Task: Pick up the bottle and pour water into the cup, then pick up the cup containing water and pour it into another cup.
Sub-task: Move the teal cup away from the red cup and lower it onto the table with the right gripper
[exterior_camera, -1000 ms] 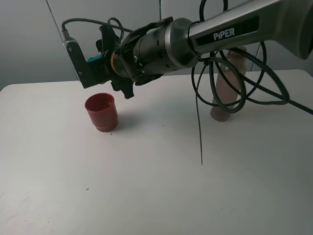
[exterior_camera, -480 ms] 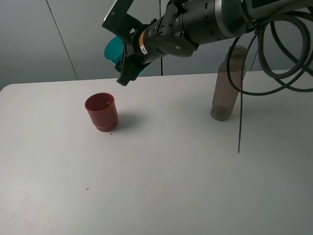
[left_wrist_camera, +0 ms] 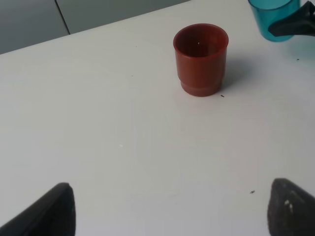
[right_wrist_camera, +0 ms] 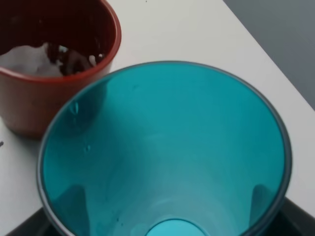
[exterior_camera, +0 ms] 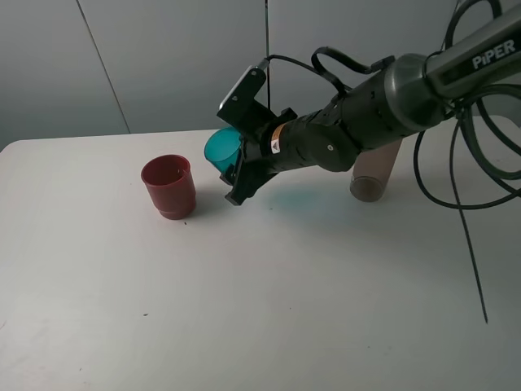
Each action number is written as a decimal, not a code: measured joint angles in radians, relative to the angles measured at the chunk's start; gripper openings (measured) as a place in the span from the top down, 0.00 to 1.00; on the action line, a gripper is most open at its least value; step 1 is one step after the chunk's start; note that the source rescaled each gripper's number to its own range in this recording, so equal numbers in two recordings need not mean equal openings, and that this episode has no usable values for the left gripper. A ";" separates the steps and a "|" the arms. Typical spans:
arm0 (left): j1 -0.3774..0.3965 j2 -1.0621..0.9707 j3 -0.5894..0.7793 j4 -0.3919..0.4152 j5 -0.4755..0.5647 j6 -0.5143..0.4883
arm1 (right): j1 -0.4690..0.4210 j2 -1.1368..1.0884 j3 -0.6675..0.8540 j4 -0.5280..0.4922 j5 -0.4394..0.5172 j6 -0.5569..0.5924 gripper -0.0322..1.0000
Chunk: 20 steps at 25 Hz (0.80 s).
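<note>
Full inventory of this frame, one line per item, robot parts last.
red cup: 1, opaque brick red, upright on the table, left of the teal cup.
teal cup: 1, translucent teal, tilted in the right gripper, off the table, apart from the red cup.
bottle: 1, smoky grey-brown, standing on the table, mostly hidden behind the right arm.
table: 1, white.
right gripper: 1, black fingers shut on the teal cup.
left gripper: 1, dark fingers wide apart, empty.

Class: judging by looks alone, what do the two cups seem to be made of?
Teal cup: likely clear tinted plastic, glossy; the gripper's dark pads show through its wall. Red cup: likely opaque plastic, smooth and slightly shiny; nothing shows through its wall.
</note>
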 joint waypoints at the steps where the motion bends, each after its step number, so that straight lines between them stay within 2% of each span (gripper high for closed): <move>1: 0.000 0.000 0.000 0.000 0.000 0.000 | -0.005 -0.001 0.023 0.018 -0.034 -0.013 0.82; 5: 0.000 0.000 0.000 0.000 0.000 0.000 | -0.025 -0.002 0.089 0.067 -0.142 -0.021 0.82; 10: 0.000 0.000 0.000 0.000 0.000 0.000 | -0.047 -0.002 0.098 0.161 -0.175 0.072 0.82; 16: 0.000 0.000 0.000 0.000 0.000 0.000 | -0.055 0.002 0.116 0.315 -0.272 0.071 0.82; 20: 0.000 0.000 0.000 0.000 0.000 0.000 | -0.055 0.044 0.141 0.347 -0.327 0.069 0.82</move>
